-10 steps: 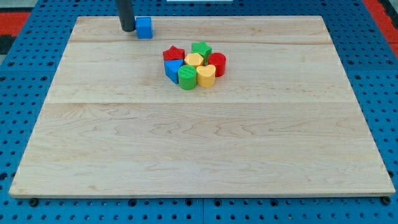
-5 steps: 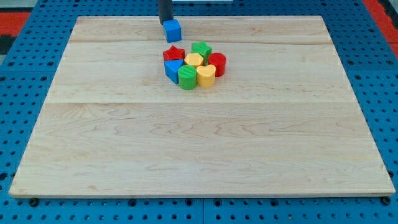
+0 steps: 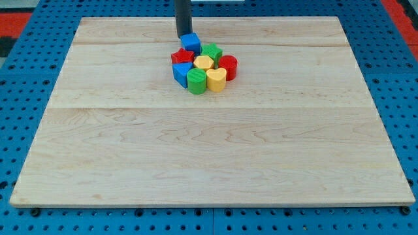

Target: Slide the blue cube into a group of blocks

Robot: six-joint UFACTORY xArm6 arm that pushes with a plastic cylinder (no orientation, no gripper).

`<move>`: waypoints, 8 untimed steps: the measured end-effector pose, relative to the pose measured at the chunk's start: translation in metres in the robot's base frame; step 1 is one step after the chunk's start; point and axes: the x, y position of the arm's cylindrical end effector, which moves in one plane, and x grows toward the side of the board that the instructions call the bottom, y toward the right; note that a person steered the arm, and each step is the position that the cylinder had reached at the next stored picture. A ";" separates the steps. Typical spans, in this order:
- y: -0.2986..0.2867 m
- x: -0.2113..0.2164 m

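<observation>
The blue cube (image 3: 191,43) sits at the top of the block group, touching the red star (image 3: 181,57) and close to the green star (image 3: 211,52). My tip (image 3: 183,36) stands just above and left of the blue cube, touching or nearly touching it. The group also holds a yellow block (image 3: 204,63), a red cylinder (image 3: 228,66), a blue triangular block (image 3: 181,72), a green cylinder (image 3: 196,79) and a yellow heart (image 3: 216,79), all packed together near the board's upper middle.
The wooden board (image 3: 209,156) lies on a blue pegboard surface (image 3: 19,98). The board's top edge runs close behind my tip.
My tip pushed the blue cube from the board's upper left rightward and down. It has gone from standing apart to resting against the top of the group.
</observation>
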 end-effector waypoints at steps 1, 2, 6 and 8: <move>0.000 0.010; 0.000 0.026; 0.001 0.036; 0.003 0.030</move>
